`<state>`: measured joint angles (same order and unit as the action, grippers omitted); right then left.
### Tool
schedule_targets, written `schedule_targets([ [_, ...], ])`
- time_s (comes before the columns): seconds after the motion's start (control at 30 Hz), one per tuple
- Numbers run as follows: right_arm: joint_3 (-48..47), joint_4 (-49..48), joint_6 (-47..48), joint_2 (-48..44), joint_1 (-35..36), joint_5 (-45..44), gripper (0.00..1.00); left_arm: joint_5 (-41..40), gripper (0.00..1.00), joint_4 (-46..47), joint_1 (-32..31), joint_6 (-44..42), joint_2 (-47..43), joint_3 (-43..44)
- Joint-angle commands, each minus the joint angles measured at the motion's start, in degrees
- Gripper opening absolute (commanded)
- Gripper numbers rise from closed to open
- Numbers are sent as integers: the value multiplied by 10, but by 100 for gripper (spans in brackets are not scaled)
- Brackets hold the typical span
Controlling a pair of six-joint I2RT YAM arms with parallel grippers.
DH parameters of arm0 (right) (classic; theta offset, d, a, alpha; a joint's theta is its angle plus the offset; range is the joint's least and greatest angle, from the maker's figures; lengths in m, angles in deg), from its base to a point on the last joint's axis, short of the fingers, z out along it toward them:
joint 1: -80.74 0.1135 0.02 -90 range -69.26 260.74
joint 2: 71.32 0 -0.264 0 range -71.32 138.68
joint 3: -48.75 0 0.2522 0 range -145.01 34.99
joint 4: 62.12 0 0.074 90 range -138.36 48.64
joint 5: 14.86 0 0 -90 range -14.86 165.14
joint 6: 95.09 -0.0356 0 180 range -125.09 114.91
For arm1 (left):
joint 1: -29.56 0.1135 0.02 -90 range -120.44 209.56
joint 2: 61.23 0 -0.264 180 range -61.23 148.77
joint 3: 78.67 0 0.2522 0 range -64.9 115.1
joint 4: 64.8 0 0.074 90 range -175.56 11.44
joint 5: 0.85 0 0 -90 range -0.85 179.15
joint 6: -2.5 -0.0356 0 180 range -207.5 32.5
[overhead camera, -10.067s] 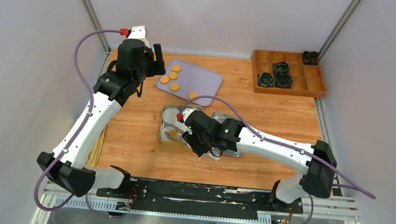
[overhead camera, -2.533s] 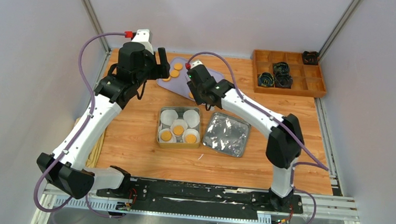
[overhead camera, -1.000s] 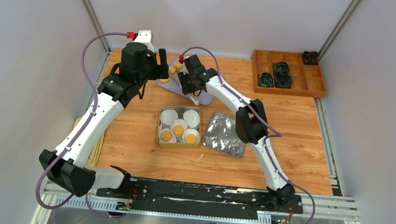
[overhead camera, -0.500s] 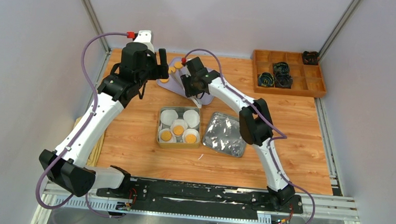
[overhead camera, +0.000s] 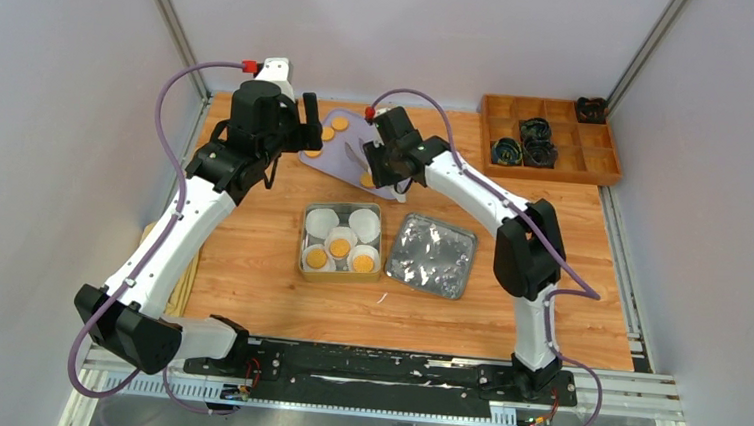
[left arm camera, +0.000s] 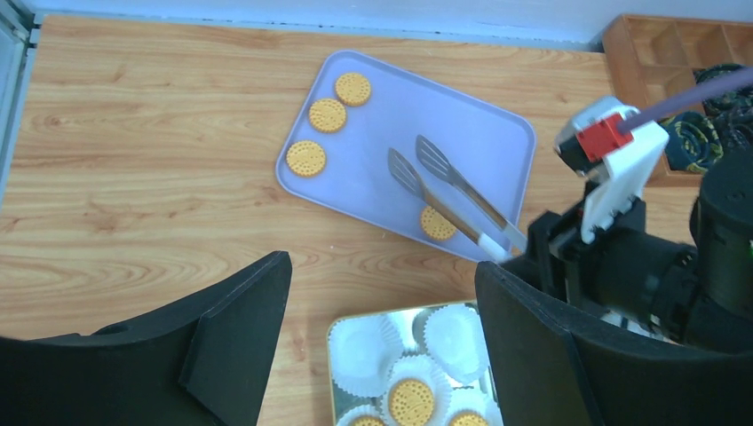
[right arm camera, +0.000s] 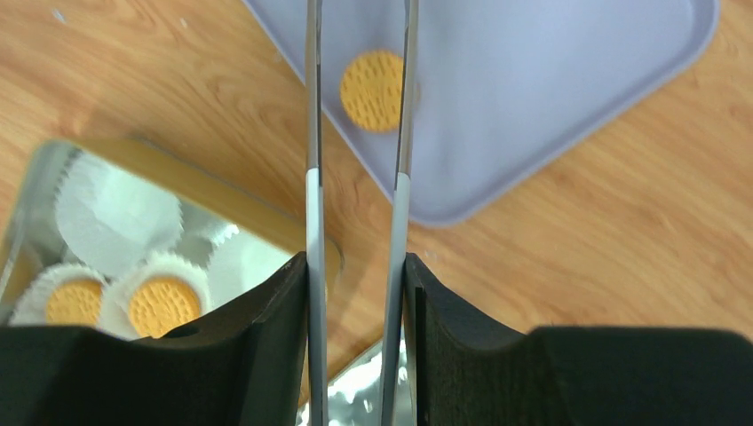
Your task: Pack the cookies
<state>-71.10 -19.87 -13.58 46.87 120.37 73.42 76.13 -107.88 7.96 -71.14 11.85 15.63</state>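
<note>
While metal tongs (left arm camera: 453, 200) hang above, round dimpled cookies (left arm camera: 327, 114) dot a tray (left arm camera: 484, 133).

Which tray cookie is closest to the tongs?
The lone cookie at the near tray edge, under the tongs; the other three cluster far-left.

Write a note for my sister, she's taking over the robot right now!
Left gripper: open, empty, near the tray.
Right gripper: shut on the tongs, whose tips hang empty over the tray.
Done: three cookies sit in paper cups in the tin.
Left: four cookies on the tray, two cups empty, lid lying beside the tin.
</note>
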Motion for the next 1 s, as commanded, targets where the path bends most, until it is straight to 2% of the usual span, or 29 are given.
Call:
schedule_targets([
  [0.0, 80, 23, 11, -70, -2, -26, 13, 15, 81, 4, -1, 7, -1, -10],
  [0.07, 114, 24, 7, -93, -2, -31, 18, 21, 82, 7, -1, 9, 0, -12],
  [0.3, 185, 32, -15, -141, 1, -1, 21, 32, 81, 9, -1, 16, 3, -9],
  [0.33, 190, 32, -17, -143, 1, 1, 24, 33, 81, 9, -1, 17, 3, -10],
  [0.47, 199, 33, -28, -144, 6, 8, 28, 34, 81, 10, -1, 19, 0, -13],
  [0.63, 205, 34, -41, -151, 21, 19, 42, 37, 81, 10, -1, 20, -3, -11],
  [0.97, 220, 44, -50, -172, 31, 18, 53, 37, 81, 9, -1, 19, -5, -9],
])
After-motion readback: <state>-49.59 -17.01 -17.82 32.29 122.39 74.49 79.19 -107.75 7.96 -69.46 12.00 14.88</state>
